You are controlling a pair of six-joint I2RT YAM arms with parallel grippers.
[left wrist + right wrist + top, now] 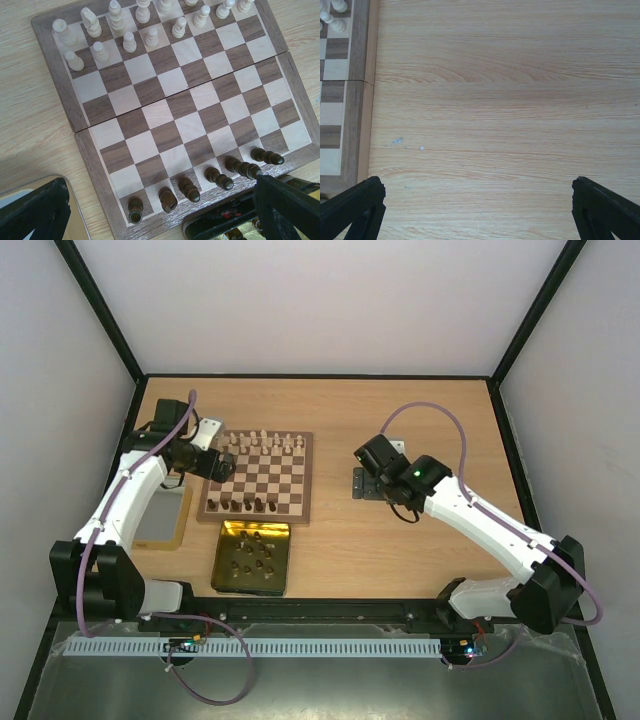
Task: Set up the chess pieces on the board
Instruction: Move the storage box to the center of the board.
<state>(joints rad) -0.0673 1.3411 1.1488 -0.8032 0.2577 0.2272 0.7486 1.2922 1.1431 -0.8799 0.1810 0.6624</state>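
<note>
Gold metal tray (228,582) at lower centre of the top view holds loose dark brown wooden chessmen (255,552). The chequered wooden board (262,478) sits just above it on the pale wood counter (400,420). Left tool (218,466) hangs wide and empty over the board's left edge, right tool (358,484) wide and empty too. I'd drop straight onto one tray piece, pinch low, and steer clear of its neighbours.
</note>
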